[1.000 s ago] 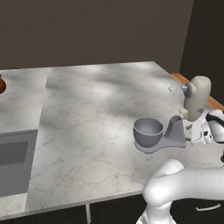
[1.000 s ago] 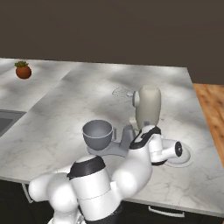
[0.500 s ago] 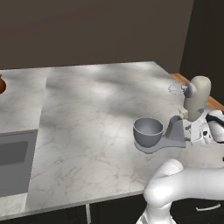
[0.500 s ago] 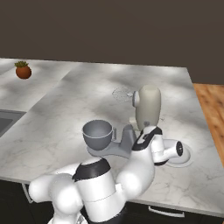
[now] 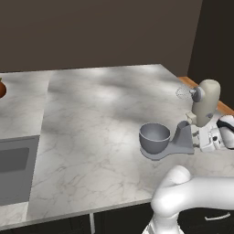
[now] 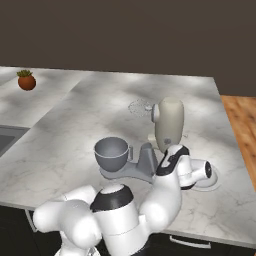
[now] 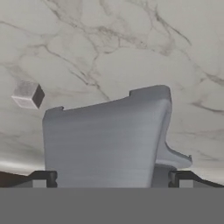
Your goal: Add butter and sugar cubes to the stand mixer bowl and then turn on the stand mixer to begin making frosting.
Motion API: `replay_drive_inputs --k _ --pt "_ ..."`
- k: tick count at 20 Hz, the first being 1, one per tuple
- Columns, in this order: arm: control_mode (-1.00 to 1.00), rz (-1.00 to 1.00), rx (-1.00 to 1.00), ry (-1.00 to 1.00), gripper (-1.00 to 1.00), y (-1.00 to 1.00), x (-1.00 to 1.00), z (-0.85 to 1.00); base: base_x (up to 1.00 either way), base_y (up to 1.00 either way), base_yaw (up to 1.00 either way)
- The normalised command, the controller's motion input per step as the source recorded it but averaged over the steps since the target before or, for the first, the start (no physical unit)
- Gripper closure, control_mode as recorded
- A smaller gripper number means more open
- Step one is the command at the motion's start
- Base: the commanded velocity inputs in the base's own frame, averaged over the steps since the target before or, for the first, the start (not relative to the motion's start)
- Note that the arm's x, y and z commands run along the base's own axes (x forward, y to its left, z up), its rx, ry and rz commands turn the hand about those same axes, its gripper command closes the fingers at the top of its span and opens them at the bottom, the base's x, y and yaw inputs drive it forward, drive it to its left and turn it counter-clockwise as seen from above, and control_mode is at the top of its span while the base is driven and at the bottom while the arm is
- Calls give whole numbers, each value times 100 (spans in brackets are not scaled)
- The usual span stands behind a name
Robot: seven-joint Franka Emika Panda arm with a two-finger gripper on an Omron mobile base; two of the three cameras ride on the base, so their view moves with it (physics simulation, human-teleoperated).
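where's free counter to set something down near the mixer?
Bare marble stretches from the stand mixer bowl left to the sink, and behind the stand mixer toward the potted plant. Crowded: right of the mixer, where the arm and a white plate sit beside the base.

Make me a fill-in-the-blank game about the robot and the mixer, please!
1. The stand mixer bowl sits on the mixer's grey ____.
2. The small pot far away on the counter holds a little green ____.
3. The robot's claw is wide ____, just right of the stand mixer.
4. The wire whisk sticks out from the mixer's cream ____.

Missing words: base, plant, open, head
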Motion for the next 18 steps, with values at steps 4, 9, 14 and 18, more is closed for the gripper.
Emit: replay_drive_inputs --k 4,9,14,18 --pt "-100 0 1 0 -100 -23 17 -21 0 0 0" --pt "-100 0 1 0 -100 -30 9 -16 0 0 0" --pt "-100 0 1 0 -100 -28 8 -12 0 0 0" --pt "-100 0 0 0 -100 -22 16 -9 0 0 0"
